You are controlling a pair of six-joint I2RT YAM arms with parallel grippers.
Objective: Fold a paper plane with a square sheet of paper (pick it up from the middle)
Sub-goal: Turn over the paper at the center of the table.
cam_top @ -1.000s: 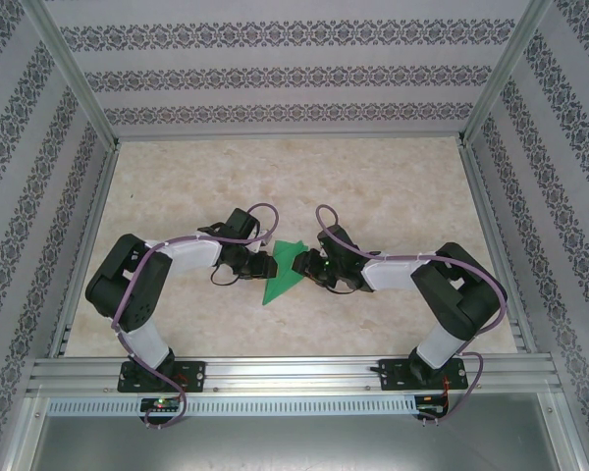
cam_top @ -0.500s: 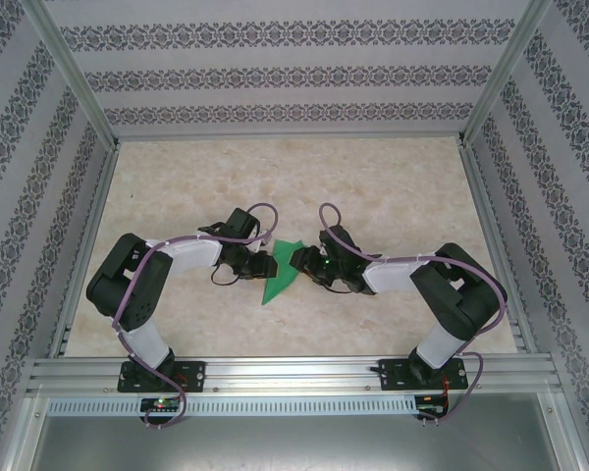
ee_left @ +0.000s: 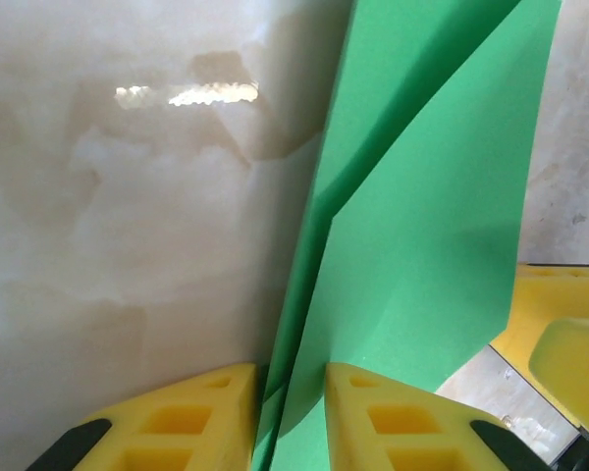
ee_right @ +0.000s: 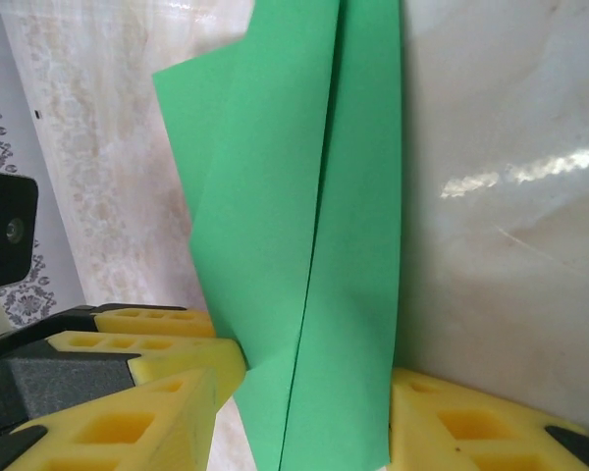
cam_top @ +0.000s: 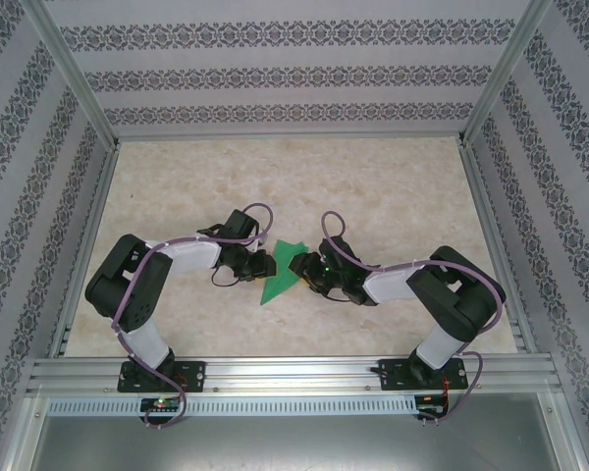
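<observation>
The bright green sheet of paper (cam_top: 281,275) lies mid-table, folded into a narrow pointed shape with its tip toward the near edge. My left gripper (cam_top: 264,263) is at its left edge. In the left wrist view a raised fold of the paper (ee_left: 422,226) runs between the yellow fingers of that gripper (ee_left: 290,378), whose jaws stand narrowly apart, the layers loose in the gap. My right gripper (cam_top: 301,266) is at the paper's right side. In the right wrist view that gripper (ee_right: 309,383) is open and straddles the creased paper (ee_right: 304,245).
The marble-patterned tabletop (cam_top: 373,186) is bare behind the arms. Patterned walls and aluminium posts (cam_top: 74,74) enclose it. The two grippers are very close: the left one's yellow fingers (ee_right: 147,339) show in the right wrist view.
My right gripper has barely shifted. The left jaws have narrowed a little. The paper has hardly moved.
</observation>
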